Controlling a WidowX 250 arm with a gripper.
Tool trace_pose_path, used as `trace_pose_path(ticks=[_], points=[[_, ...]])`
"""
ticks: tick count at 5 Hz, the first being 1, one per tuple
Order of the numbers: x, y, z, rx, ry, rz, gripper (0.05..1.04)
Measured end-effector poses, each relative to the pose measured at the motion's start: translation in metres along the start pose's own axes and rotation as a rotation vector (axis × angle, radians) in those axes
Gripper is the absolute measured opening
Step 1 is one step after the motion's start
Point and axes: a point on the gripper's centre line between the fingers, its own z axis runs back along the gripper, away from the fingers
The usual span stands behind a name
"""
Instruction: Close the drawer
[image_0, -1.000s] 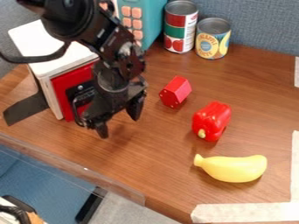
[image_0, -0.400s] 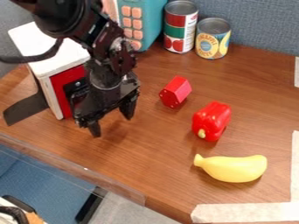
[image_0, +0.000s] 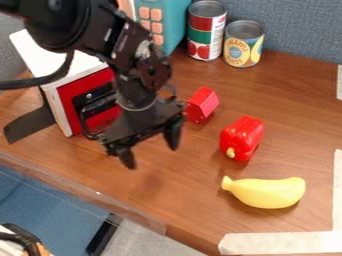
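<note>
The drawer (image_0: 99, 93) is the red front with a black handle on a white box (image_0: 59, 57) at the left; part of that front is hidden behind the arm. The red face looks about level with the box's edges, though I cannot tell if it is fully in. My gripper (image_0: 152, 149) hangs in front and to the right of the drawer, above the wooden table, with its two fingers spread apart and nothing between them.
A red block (image_0: 202, 104) stands just right of the gripper, with a red pepper (image_0: 242, 138) and a yellow banana (image_0: 266, 192) farther right. Two cans (image_0: 207, 30) and a teal toy phone (image_0: 167, 22) are at the back. The table's edge (image_0: 87, 189) runs along the lower left.
My gripper first shifted slightly left, then moved right and toward the camera, away from the red front. More of the drawer front and its handle shows now. The other objects stayed put.
</note>
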Motion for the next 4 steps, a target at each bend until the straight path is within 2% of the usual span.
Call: trace_pose_path(ticks=[1,2,3,4], points=[[-0.022,-0.007,0.015,-0.044,0.056,-0.127,1.000],[-0.041,-0.009,0.026,-0.050,0.132,-0.327,1.000],[-0.058,-0.014,0.046,-0.076,0.155,-0.555,1.000],[-0.067,-0.016,0.073,-0.073,0.129,-0.737,1.000]])
